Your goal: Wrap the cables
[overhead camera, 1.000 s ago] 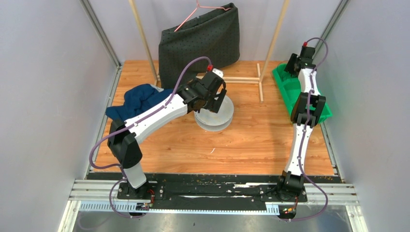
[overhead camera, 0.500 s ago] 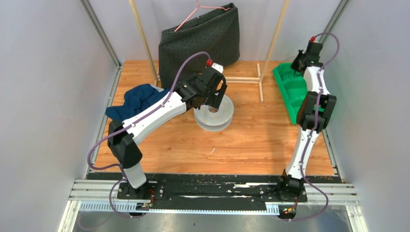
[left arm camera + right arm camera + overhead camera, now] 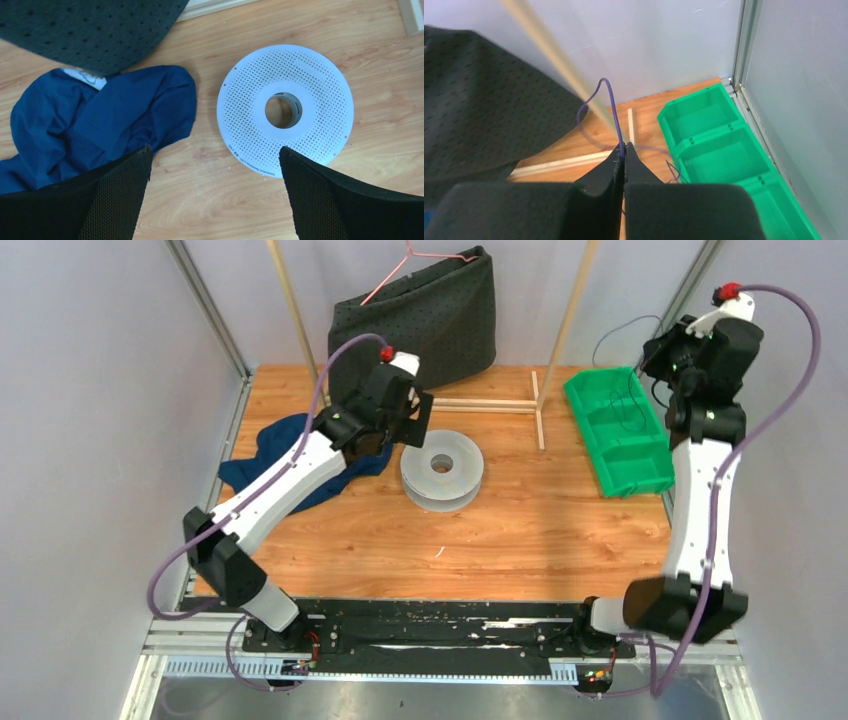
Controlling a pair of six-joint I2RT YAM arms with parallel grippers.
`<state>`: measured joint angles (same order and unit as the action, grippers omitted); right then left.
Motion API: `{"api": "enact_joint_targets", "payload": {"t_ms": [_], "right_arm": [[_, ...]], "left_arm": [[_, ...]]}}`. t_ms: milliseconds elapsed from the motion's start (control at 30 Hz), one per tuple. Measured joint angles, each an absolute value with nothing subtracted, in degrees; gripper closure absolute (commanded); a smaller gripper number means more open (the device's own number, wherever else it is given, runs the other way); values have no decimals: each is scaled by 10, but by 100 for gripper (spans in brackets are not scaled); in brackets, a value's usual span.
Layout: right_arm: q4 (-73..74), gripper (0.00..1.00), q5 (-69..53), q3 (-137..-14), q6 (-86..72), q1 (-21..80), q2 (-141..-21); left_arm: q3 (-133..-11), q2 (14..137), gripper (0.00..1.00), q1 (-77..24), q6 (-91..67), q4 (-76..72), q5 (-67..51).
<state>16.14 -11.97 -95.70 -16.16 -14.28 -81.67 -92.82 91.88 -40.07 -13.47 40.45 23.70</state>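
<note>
Now, right gripper (image 3: 624,150): clenched on the cables (image 3: 612,102), above green bin (image 3: 709,134)
left gripper (image 3: 215,150): jaws spread wide, hovering above perforated spool (image 3: 310,90)

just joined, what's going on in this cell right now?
Cable-wrapping setup. The right gripper is shut on the thin cable and holds it up high over the green bin at the far right, with loose loops hanging down toward the bin. The left gripper is open and empty, hovering by the perforated white spool, next to a crumpled blue cloth. No cable is visible on the spool.
</note>
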Motion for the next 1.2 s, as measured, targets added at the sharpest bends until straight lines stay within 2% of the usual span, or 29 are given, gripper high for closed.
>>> {"api": "enact_joint_targets", "payload": {"t_ms": [267,467,600,700,967,1200], "right_arm": [[245,99,-135,-907,-161,-110,-598],[279,99,-218,-822,-205,-51,-504],[316,99,-266,-721,-240,11,-500],[349,99,-293,-694,-248,42,-521],[349,99,-384,-751,-249,46,-524],[347,99,-459,-774,-253,49,-555]], "left_arm": [[-852,809,0,-380,-125,361,202],[-843,792,0,-380,-138,359,143],[-822,780,0,-382,-156,356,71],[-788,765,1,-394,-168,351,8],[-711,736,4,-408,-187,326,-103],[-654,690,7,-408,-200,217,-162]]}}
